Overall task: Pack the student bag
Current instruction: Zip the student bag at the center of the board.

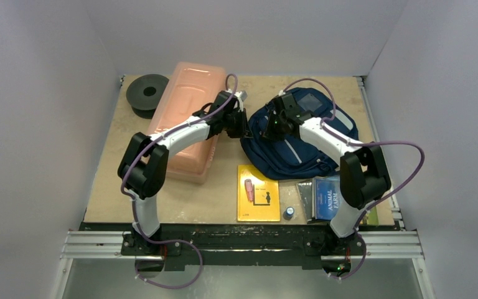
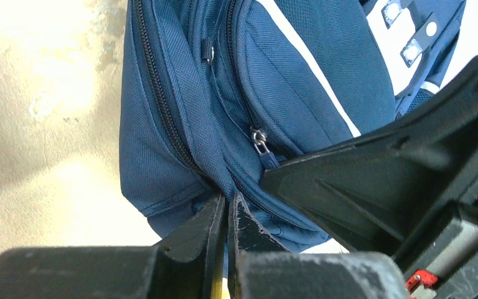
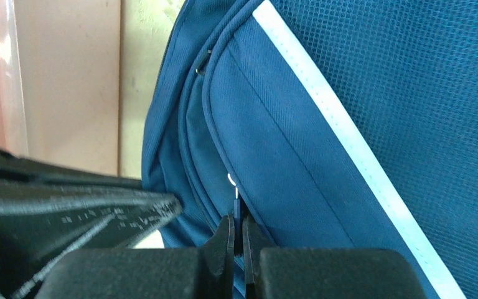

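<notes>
The student bag (image 1: 292,149), navy blue with light grey stripes, lies at the back right of the table. My left gripper (image 1: 244,128) is at the bag's left edge. In the left wrist view it (image 2: 227,199) is shut on a fold of the bag's fabric (image 2: 180,168) beside a zip. My right gripper (image 1: 272,128) reaches onto the bag from the right. In the right wrist view it (image 3: 236,219) is shut on a small dark zipper pull (image 3: 236,205) of a front pocket. One right finger (image 2: 373,180) shows in the left wrist view just beside that zipper pull (image 2: 262,146).
A long pink translucent box (image 1: 187,118) lies under the left arm, with a black spool (image 1: 147,92) behind it. Near the front edge are a yellow book (image 1: 258,193), a small round cap (image 1: 289,212), a dark packet (image 1: 305,196) and a blue book (image 1: 327,198).
</notes>
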### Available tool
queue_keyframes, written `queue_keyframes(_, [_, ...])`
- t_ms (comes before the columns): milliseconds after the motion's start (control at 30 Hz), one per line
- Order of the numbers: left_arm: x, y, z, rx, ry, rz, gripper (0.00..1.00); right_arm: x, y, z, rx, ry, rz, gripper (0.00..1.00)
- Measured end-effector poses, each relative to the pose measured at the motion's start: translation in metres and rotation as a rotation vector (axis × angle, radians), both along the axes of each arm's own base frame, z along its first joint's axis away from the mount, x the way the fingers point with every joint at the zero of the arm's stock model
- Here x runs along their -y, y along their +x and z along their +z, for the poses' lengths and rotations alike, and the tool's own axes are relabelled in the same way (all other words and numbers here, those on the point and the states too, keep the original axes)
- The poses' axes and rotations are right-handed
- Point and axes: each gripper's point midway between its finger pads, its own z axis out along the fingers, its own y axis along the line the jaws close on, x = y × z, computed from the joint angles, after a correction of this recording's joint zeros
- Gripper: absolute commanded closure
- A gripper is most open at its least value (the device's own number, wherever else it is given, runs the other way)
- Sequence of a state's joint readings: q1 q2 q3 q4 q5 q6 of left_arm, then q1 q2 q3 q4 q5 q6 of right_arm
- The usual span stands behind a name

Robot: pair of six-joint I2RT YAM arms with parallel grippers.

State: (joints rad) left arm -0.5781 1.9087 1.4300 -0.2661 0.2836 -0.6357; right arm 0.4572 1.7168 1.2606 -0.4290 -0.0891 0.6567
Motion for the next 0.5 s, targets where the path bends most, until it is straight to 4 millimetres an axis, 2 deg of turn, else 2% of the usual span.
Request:
queue_keyframes(200, [0.001,0.009,0.012,0.026,-0.006,0.013,1.0,0.018,-0.015,0.009,0.072,-0.067,0.05,1.0])
queue_keyframes(400, [-0.001,0.016,0.021,0.049,0.004,0.024,1.0,0.032,-0.028,0.005,0.09,-0.126,0.074,1.0])
queue_keyframes(500, [-0.002,0.021,0.033,0.08,0.022,0.017,1.0,0.038,-0.032,0.008,0.113,-0.154,0.077,1.0])
